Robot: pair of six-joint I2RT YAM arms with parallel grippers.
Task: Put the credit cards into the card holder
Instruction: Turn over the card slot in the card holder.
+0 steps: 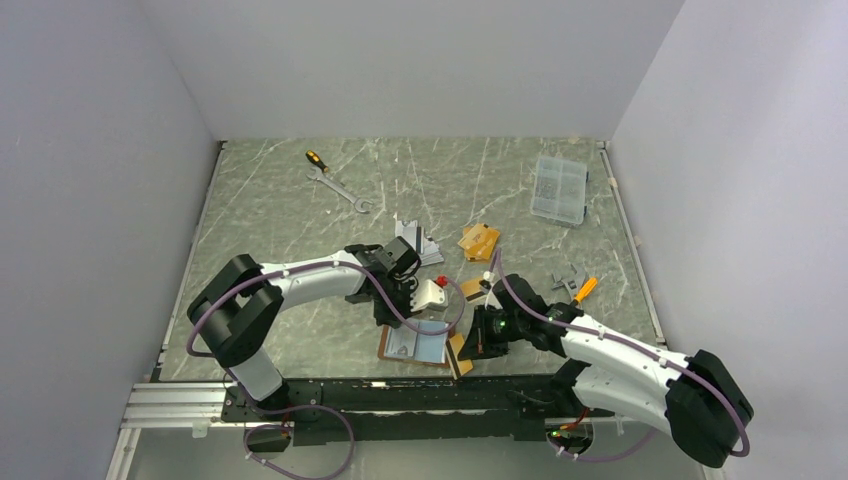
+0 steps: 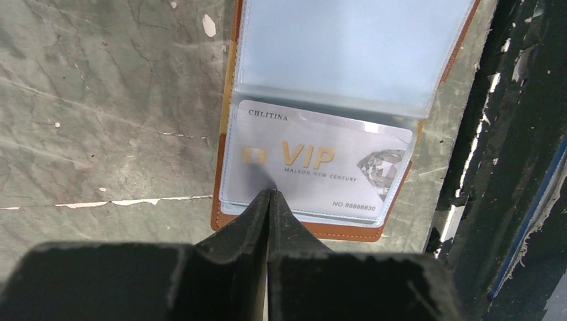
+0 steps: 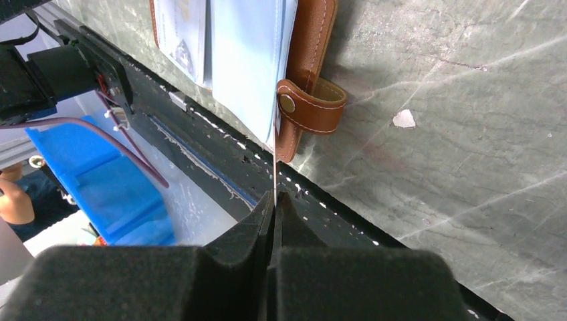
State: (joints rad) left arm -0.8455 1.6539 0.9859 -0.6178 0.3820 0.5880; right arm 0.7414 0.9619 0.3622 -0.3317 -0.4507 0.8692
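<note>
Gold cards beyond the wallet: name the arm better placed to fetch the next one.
Right, probably. The left gripper is shut on nothing, its tip at the sleeved silver card. The right gripper pinches a gold card at the edge of the card holder; the other gold cards lie mid-table.

Card holder (image 2: 348, 231): upper sleeve cut off by the left wrist view's top edge, part of the near edge of the silver card (image 2: 321, 167) hidden behind the left gripper (image 2: 269, 195), one edge of the gold card lost between the closed fingers of the right gripper (image 3: 275, 197); contents of the clear box (image 1: 559, 188) too small to tell.
</note>
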